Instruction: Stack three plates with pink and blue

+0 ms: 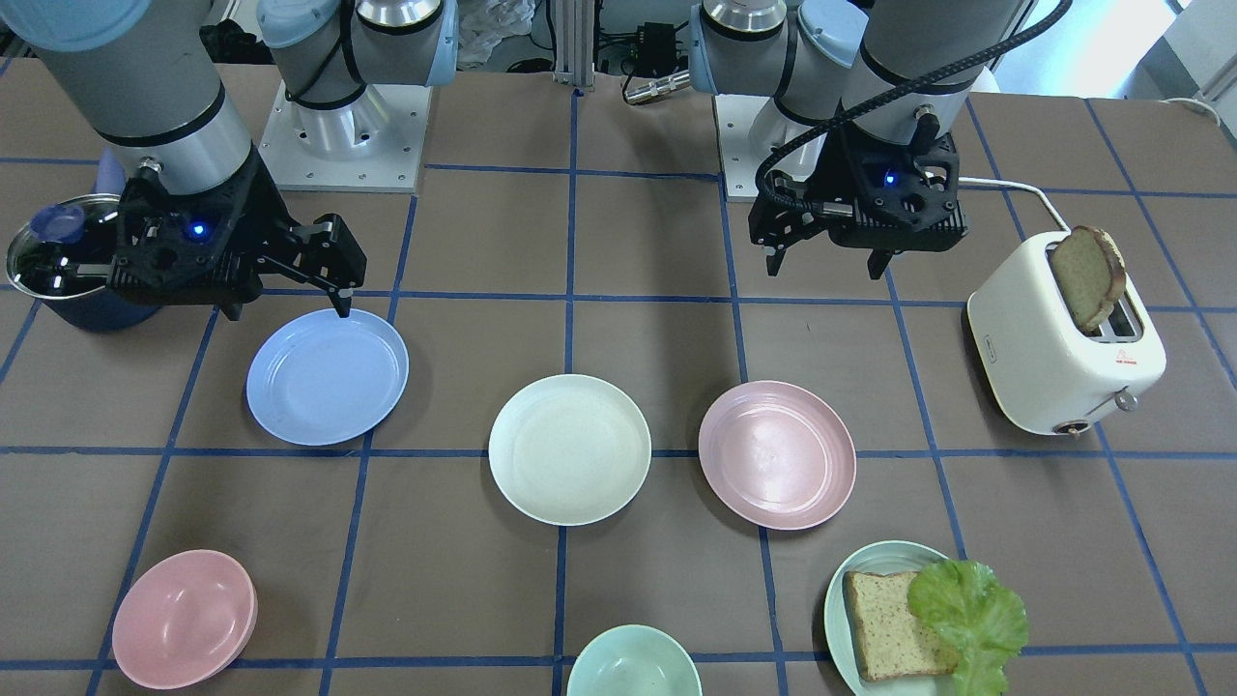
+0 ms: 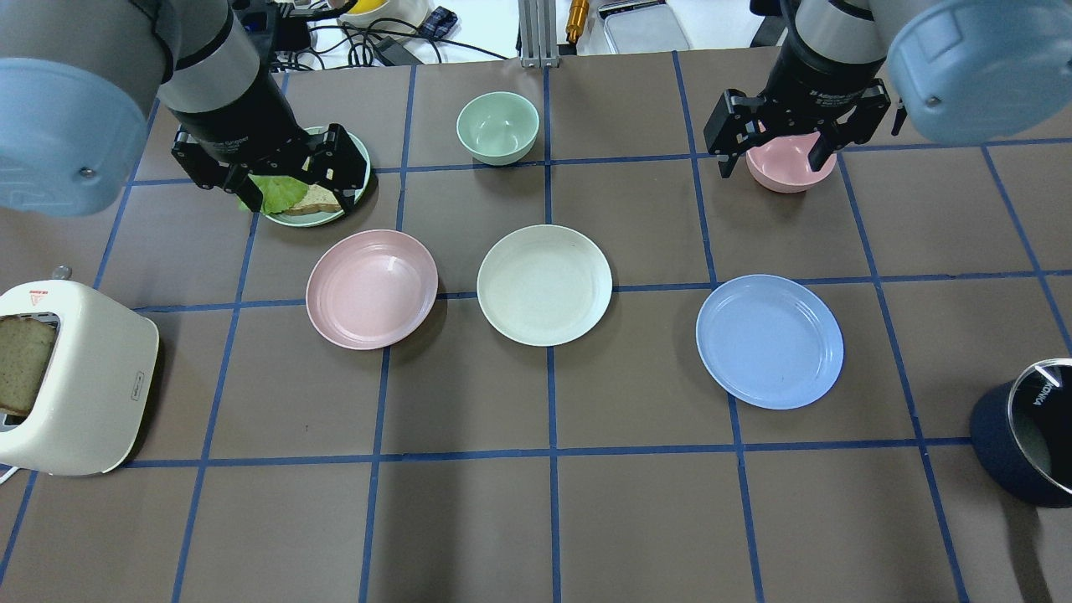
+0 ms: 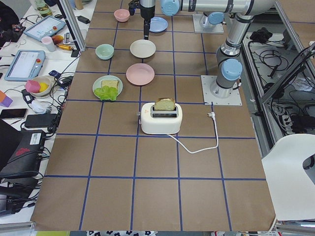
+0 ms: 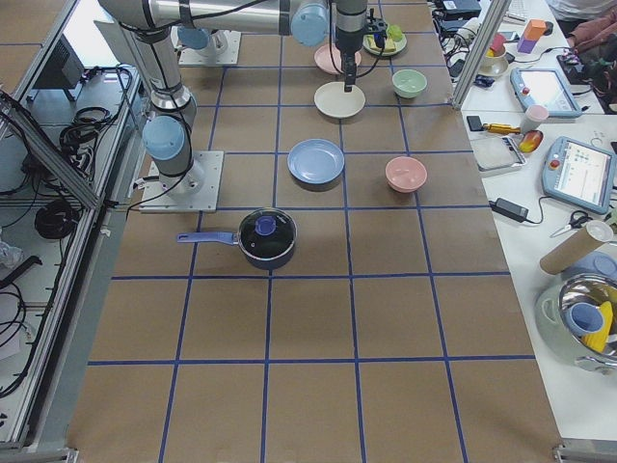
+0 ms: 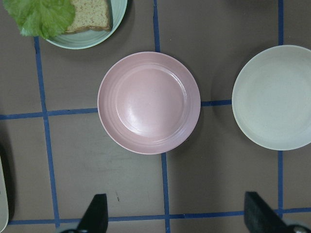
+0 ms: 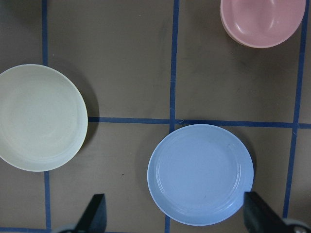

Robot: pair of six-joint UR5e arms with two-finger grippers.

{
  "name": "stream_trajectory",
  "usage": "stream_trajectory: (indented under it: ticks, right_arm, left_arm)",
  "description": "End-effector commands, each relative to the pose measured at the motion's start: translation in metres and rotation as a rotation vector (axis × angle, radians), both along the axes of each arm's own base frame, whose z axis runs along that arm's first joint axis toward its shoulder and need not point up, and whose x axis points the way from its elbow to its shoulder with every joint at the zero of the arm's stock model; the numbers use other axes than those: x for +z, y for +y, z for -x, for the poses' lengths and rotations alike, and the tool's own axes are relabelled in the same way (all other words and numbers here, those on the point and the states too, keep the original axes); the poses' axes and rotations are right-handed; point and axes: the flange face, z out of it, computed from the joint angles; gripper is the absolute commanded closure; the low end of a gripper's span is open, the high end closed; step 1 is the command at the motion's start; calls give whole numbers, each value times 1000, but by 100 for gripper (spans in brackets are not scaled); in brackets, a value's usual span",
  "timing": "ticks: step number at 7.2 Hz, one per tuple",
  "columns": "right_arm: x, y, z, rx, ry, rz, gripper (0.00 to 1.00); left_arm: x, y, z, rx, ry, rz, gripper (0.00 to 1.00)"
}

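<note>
Three equal plates lie apart in a row on the brown table: the light blue plate (image 1: 327, 376) (image 2: 769, 341) (image 6: 200, 174), the cream-white plate (image 1: 569, 449) (image 2: 544, 285) (image 5: 274, 97) and the dusty pink plate (image 1: 777, 454) (image 2: 372, 289) (image 5: 149, 103). My left gripper (image 1: 826, 268) (image 2: 261, 176) (image 5: 176, 218) is open and empty, and hovers high on the robot's side of the pink plate. My right gripper (image 1: 288, 305) (image 2: 775, 159) (image 6: 175, 218) is open and empty, and hovers high by the blue plate's robot-side rim.
A small pink bowl (image 1: 184, 619) and a mint bowl (image 1: 633, 662) stand at the far edge. There is also a mint plate (image 1: 839, 590) with bread and lettuce, a white toaster (image 1: 1053, 358) with a slice in it, and a lidded dark pot (image 1: 58, 261).
</note>
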Motion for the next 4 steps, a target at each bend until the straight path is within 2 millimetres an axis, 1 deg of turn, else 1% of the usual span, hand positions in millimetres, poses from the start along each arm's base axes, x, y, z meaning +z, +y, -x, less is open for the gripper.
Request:
stream_trajectory:
  ticks: [1, 4]
  right_arm:
    - [-1, 0, 0, -26, -5, -1, 0]
    - [-2, -1, -1, -26, -11, -1, 0]
  left_arm:
    - [1, 0, -2, 4, 1, -1, 0]
    - [1, 0, -1, 3, -2, 0, 0]
